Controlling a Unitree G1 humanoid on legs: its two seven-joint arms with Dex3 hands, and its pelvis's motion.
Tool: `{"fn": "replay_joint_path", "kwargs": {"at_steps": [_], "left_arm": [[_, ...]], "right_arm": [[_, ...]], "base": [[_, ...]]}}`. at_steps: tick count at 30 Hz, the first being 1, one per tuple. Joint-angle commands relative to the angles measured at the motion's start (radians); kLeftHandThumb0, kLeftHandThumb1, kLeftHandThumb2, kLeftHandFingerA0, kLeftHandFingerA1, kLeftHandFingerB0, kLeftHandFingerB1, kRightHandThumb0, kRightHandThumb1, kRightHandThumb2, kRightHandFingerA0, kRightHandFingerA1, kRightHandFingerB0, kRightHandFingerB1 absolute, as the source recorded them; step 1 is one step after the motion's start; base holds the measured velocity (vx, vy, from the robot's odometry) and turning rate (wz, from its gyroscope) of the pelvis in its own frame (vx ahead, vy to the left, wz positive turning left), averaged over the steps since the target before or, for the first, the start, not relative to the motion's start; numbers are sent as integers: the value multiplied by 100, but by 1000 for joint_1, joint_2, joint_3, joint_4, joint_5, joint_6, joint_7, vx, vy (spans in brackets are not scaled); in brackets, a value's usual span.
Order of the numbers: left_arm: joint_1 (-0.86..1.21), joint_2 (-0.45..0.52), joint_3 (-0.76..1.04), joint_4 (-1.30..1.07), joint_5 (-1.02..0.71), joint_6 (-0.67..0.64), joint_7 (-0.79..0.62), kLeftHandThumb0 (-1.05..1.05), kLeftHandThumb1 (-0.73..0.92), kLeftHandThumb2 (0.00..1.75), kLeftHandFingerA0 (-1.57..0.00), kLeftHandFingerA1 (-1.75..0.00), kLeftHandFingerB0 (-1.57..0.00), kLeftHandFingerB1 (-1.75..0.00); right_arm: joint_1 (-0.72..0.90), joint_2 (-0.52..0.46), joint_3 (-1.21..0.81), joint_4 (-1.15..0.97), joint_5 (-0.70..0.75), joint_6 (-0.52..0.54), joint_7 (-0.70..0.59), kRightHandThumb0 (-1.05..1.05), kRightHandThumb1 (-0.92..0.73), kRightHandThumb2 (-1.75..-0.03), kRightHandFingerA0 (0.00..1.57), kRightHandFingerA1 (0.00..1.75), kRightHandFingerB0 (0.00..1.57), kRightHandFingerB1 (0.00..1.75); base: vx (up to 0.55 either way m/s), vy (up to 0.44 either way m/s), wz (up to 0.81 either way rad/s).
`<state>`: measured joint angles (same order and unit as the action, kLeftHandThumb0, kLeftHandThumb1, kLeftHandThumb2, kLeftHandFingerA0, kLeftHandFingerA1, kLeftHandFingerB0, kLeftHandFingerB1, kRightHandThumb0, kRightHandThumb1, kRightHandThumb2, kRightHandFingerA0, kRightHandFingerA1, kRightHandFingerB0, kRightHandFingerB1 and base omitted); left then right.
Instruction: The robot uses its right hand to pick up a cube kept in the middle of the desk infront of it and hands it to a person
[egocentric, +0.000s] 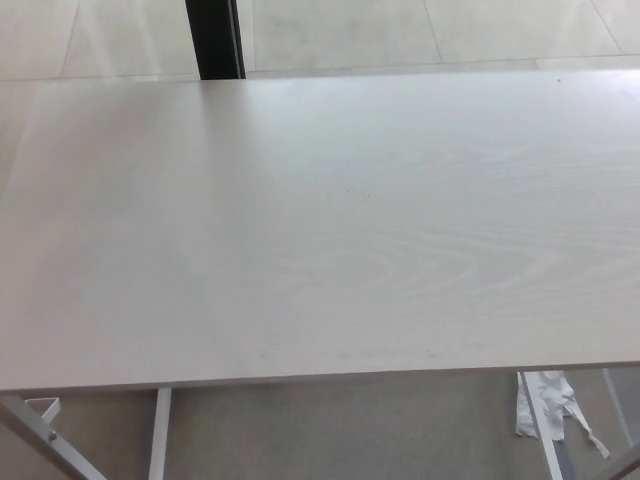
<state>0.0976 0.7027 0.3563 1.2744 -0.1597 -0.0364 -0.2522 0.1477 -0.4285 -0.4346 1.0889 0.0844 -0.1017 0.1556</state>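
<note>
A pale wood-grain desk (320, 220) fills most of the head view. I see no cube on its top. Neither of my hands nor any part of my arms shows in the picture. No person shows either.
White metal desk legs (160, 432) stand below the front edge. A crumpled white scrap (548, 400) lies on the floor at the lower right. A dark post (214, 38) rises behind the far edge, on a tiled floor (420, 30).
</note>
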Motion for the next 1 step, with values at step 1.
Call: {"fn": "replay_joint_path", "kwargs": {"at_steps": [1], "left_arm": [[-8,15,-1,5,13,-2,14,-69,71,61,-40,-56,-40,-44]], "right_arm": [[-7,-25,7,23,18,-17,11,-59,-45,-86,57,70,43,58]], "base": [[0,0,0]]}}
